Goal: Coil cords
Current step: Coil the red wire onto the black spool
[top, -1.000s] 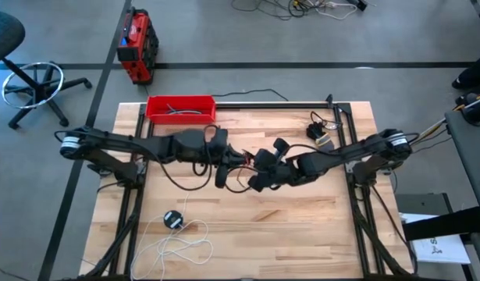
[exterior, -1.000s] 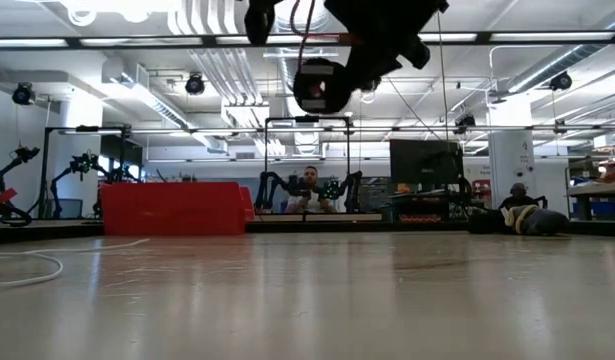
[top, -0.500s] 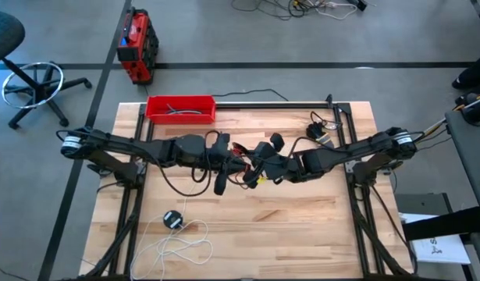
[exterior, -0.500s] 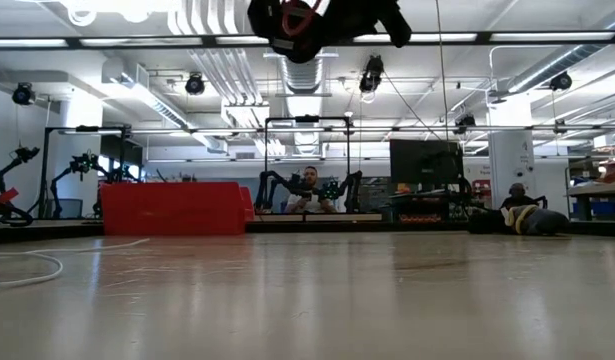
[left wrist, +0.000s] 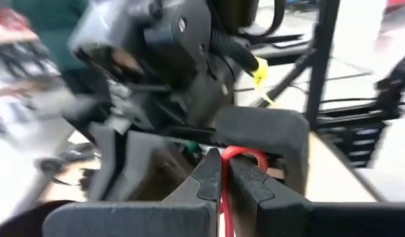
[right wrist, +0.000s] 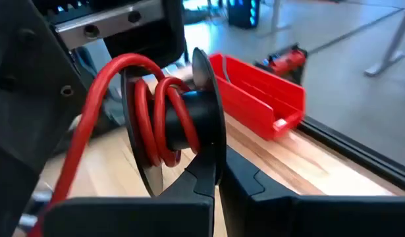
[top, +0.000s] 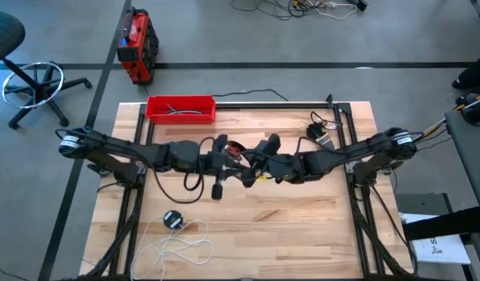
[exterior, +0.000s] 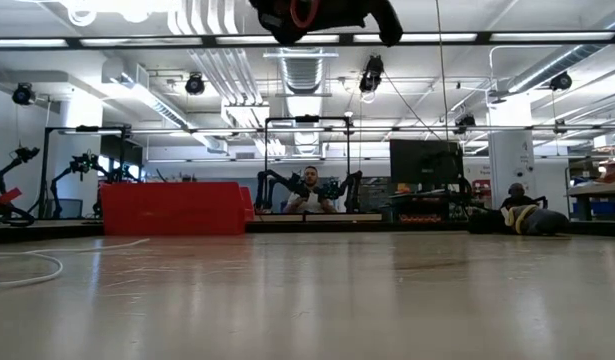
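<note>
Red cord [right wrist: 149,112]: held above mid-worktop [top: 302,226] between both arms, its turns wound round a black disc-shaped spool [right wrist: 195,128]; the right pincer [right wrist: 215,174] was closed on the spool's rim, apparently to keep it steady as a winding core, while the left pincer [left wrist: 222,178] was closed on the red strand itself, likely to feed and tension it onto the spool. White cord [top: 181,243]: lay loose at the worktop's near-left corner with its black disc [top: 172,219], uncoiled and well apart from both pincers, presumably awaiting its turn. Red tray [top: 181,108]: stood at the far-left edge, clear of the work.
</note>
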{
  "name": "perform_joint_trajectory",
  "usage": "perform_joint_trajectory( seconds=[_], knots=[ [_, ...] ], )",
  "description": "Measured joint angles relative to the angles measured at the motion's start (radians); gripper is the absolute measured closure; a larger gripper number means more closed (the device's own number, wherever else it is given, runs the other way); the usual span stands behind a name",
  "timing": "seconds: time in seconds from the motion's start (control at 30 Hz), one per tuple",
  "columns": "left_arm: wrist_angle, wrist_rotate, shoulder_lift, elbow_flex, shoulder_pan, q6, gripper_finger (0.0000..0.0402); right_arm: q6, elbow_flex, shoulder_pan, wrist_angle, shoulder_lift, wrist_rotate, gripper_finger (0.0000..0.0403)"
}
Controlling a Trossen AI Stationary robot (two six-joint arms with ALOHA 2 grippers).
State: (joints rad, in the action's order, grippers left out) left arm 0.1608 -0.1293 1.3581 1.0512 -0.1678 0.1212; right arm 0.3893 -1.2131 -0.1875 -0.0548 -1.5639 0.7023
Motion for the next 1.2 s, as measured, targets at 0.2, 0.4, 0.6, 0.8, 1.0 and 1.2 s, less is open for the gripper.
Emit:
perform_joint_trajectory(
  seconds=[0.2, 0.4, 0.6, 0.8, 1.0, 1.2],
  knots=[
    [-0.004, -0.117, -0.018, -0.001, -0.061, 0.13, 0.0398, -0.093, 0.157, 0.001, -0.371, -0.008, -0.028, 0.0403],
    [-0.007, -0.121, -0.019, -0.001, -0.061, 0.158, 0.0398, -0.174, 0.249, 0.001, -0.608, -0.044, -0.107, 0.0403],
    [-0.034, -0.115, -0.018, -0.001, -0.063, 0.159, 0.0385, -0.204, 0.241, 0.0, -0.631, -0.053, -0.123, 0.0403],
    [-0.096, -0.125, -0.019, -0.001, -0.075, 0.151, 0.0377, -0.273, 0.206, 0.0, -0.63, -0.039, -0.101, 0.0403],
    [-0.134, -0.218, -0.02, 0.0, -0.106, 0.152, 0.0377, -0.297, 0.192, 0.0, -0.636, -0.031, -0.091, 0.0403],
    [-0.143, -0.284, -0.018, -0.001, -0.115, 0.15, 0.0361, -0.285, 0.188, 0.001, -0.642, -0.027, -0.099, 0.0403]
  ],
)
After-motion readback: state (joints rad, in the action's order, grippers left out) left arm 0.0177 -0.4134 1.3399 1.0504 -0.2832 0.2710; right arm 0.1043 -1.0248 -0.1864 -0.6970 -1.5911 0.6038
